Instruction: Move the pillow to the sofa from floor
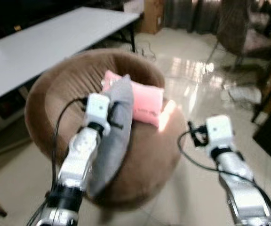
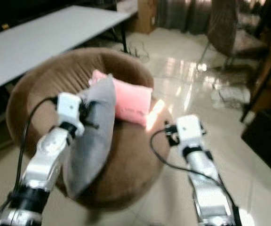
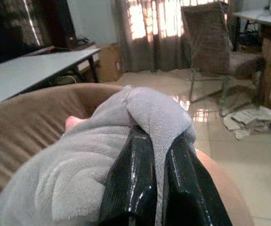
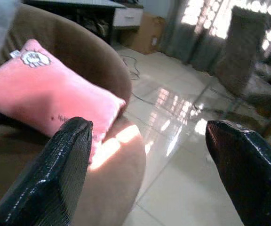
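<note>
While over sofa [image 1: 149,155] | left end effector [image 3: 156,155] pinches grey pillow [image 1: 112,136]

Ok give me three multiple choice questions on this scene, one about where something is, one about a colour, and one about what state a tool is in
1. Where does the pink pillow lie?
A. on the white table
B. on the brown round sofa
C. on the floor tiles

2. What colour is the pillow held by the left tool?
A. grey
B. green
C. yellow

3. How do the right tool's fingers stand?
A. shut on the pink pillow
B. shut on a cable
C. open, holding nothing

Answers:
1 B, it rests on the seat of the brown sofa.
2 A, the grey pillow is pinched between the left fingers in the left wrist view.
3 C, the right wrist view shows a wide gap with floor between them.
</note>
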### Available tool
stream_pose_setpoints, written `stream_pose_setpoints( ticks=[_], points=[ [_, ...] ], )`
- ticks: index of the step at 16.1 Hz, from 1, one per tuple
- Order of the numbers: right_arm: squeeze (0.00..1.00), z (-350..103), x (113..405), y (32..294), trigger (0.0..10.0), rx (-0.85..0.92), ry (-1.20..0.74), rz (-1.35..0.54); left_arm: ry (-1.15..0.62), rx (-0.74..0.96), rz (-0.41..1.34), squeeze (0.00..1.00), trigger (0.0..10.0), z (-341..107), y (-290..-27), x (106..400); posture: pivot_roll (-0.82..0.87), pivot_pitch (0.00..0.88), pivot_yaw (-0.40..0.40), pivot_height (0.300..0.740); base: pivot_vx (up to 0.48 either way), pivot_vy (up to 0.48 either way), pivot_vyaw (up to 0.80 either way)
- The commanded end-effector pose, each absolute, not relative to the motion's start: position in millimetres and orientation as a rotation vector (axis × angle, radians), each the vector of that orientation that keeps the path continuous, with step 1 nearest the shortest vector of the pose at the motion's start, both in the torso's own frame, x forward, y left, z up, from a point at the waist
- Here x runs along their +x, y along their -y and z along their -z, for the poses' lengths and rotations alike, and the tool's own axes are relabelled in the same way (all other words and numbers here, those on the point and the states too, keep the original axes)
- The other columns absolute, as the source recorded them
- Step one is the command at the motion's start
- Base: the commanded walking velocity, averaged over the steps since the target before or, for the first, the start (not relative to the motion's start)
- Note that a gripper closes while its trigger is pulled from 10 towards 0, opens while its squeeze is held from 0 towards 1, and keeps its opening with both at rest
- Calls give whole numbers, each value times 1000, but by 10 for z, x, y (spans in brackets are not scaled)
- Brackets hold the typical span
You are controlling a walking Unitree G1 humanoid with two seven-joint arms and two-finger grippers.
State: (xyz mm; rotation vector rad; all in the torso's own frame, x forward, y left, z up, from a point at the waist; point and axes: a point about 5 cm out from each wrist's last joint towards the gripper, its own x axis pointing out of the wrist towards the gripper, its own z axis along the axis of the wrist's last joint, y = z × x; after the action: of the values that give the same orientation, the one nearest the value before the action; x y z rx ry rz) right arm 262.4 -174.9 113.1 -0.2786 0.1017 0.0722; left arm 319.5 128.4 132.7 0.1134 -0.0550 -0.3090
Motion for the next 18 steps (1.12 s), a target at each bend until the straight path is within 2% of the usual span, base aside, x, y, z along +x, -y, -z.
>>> stream_pose_setpoints(
  ticks=[1,6,8,11,13,15,16,18],
  points=[
    [0,-1156,2582,1600,10000,-236,-81,-180,133,131,305,0,10000,-1502,-1337,3258,-94,0,75,740,442,0,0],
    [0,-1141,2376,1461,10000,-268,-119,-503,129,81,309,0,10000,-1548,-1268,3416,-109,0,74,740,434,0,0],
    [0,-1118,2340,1462,10000,-285,-144,-552,29,40,270,0,10000,-1430,-1230,3562,-110,0,68,740,202,0,0],
    [0,-1080,2310,1460,10000,-290,-172,-570,-116,156,224,0,10000,-1153,-1181,3667,-118,0,59,740,0,0,0],
    [0,-1051,2257,1446,10000,-281,-199,-600,-204,207,150,0,10000,-1027,-1233,3706,-128,10,57,740,0,0,0],
    [0,-1008,2186,1437,10000,-277,-232,-628,-223,325,32,0,10000,-1030,-1394,3762,-137,33,56,740,0,0,0],
    [0,-977,2165,1436,10000,-283,-247,-633,-240,396,-79,0,10000,-1068,-1580,3793,-138,46,55,740,0,0,0],
    [0,-964,2157,1437,10000,-289,-253,-633,-244,412,-118,0,10000,-1083,-1646,3802,-138,53,50,740,0,0,0]
  ],
)
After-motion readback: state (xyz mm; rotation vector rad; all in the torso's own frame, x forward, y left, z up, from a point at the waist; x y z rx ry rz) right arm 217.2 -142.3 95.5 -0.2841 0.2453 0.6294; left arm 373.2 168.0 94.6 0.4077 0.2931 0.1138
